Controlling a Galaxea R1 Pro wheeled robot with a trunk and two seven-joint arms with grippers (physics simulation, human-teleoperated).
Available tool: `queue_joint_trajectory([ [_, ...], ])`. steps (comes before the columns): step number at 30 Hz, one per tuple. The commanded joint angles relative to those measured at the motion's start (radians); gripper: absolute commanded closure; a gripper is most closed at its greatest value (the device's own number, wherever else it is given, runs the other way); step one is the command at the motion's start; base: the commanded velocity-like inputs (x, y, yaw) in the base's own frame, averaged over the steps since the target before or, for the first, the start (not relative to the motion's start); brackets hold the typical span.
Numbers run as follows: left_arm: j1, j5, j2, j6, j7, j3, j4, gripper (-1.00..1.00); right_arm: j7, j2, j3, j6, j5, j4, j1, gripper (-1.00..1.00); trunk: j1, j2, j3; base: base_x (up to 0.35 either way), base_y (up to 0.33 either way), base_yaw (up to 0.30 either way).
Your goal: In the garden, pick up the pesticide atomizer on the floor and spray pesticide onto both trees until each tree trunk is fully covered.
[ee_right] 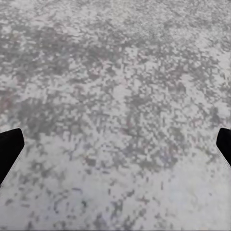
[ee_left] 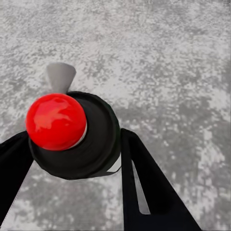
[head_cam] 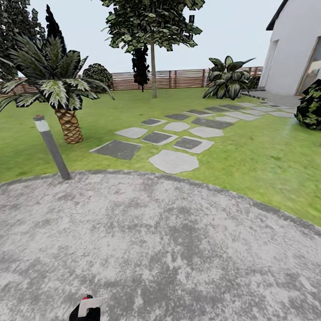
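My left gripper point(ee_left: 75, 137) is shut on the pesticide atomizer point(ee_left: 55, 120), whose red knob, black round cap and grey nozzle sit between the two black fingers point(ee_left: 144, 187). In the head view the atomizer point(head_cam: 88, 304) is a dark shape with a red spot and a pale band, low over the grey concrete floor point(head_cam: 173, 244). My right gripper point(ee_right: 115, 149) hangs open over bare concrete, with nothing between its fingers. One tree point(head_cam: 151, 21) with a straight pale trunk point(head_cam: 153, 72) stands far across the lawn, near the fence.
A slim dark-grey post point(head_cam: 53, 149) with a pale band and a red dot leans at the floor's curved edge. A palm-like plant point(head_cam: 59, 95) grows behind it. Stepping slabs point(head_cam: 173, 161) cross the lawn toward a white house point(head_cam: 295, 47). A dark bush point(head_cam: 313, 105) sits at the right.
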Motion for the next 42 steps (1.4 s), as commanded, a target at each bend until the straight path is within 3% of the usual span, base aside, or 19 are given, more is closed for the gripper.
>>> queue_joint_trajectory([
  [1, 0.000, 0.000, 0.000, 0.000, 0.000, 0.000, 0.000, 1.00, 0.000, 0.000, 0.000, 0.000, 0.000, 0.001, 0.000, -1.00, 0.000, 0.000, 0.000, 0.340, 0.000, 0.000],
  [42, 0.000, 0.000, -0.002, 0.000, -0.001, 0.000, 0.000, 1.00, 0.000, 0.000, 0.000, 0.000, -0.001, 0.004, 0.000, -1.00, 0.000, 0.000, 0.000, 0.340, 0.000, 0.000],
])
